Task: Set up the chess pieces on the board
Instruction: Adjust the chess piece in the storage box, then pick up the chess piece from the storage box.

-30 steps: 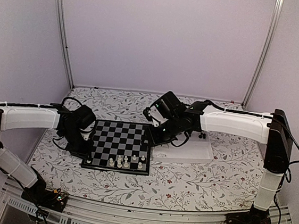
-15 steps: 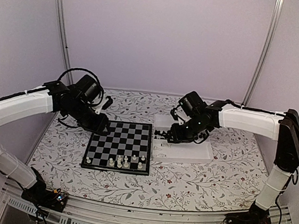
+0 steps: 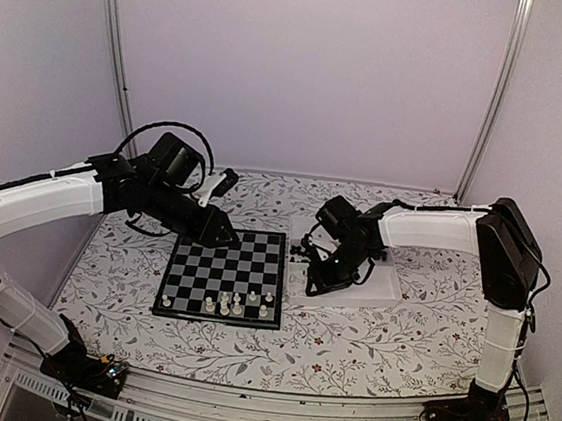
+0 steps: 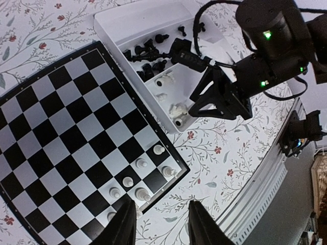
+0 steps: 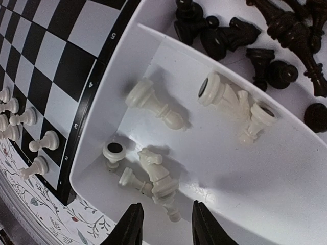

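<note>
**Over board and tray: both claws parted and empty**

Across the flower-patterned table top (image 3: 368, 340), two white-and-black robot arms are seen reaching inward. The left arm (image 3: 41, 200) is raised over the far edge of the flat square chessboard of black and pale grey checks (image 3: 224, 270). The right arm (image 3: 430, 228) is bent down over the white rectangular two-compartment plastic tray (image 3: 379, 286), which is set just beside the board's right edge.

The left gripper (image 4: 161, 224) is held high above the board. Its two black fingers (image 4: 125, 224) are parted and nothing is gripped between them. The right gripper (image 5: 164, 224) is lowered close over the tray's near compartment. Its fingers (image 5: 132, 224) are likewise spread moderately, with nothing caught between them.

Several small white plastic chessmen (image 3: 236, 301) are stood upright on the board's near rows, towards the right corner; the other squares are bare but for one more white piece in the near left corner. More white chessmen (image 5: 153, 171) are lying on their sides in the tray's near compartment, a knight and a pawn among them just ahead of the right fingertips. The small black plastic chessmen (image 5: 245, 30) are heaped in the far compartment, behind the dividing wall.
</note>
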You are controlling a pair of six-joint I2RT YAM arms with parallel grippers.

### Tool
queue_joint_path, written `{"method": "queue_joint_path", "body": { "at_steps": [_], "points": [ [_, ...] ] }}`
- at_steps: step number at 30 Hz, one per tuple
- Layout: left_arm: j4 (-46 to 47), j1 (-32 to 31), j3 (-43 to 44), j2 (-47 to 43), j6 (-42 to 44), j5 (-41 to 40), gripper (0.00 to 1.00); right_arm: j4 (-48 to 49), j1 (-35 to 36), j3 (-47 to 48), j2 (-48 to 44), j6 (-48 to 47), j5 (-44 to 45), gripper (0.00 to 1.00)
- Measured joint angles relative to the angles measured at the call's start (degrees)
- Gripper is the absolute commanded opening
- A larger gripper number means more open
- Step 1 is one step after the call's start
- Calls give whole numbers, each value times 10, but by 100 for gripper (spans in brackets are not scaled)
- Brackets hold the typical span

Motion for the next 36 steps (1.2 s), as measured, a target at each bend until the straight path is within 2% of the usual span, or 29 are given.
{"method": "queue_joint_path", "body": {
  "at_steps": [6,12,20,27,36],
  "points": [
    [7,-3,0,3,0,6,38,-15,0,21,27,-12,-2,37],
    [10,-6,0,3,-1,6,38,-40,1,65,61,-14,50,33],
    [15,-6,-1,3,-2,6,38,-56,-3,74,63,-16,96,27],
    [19,-6,-5,3,-2,6,39,-58,-7,78,63,-15,94,38],
    [20,-6,-9,3,-3,6,39,-69,-8,71,62,-15,71,38]
  ]
}}
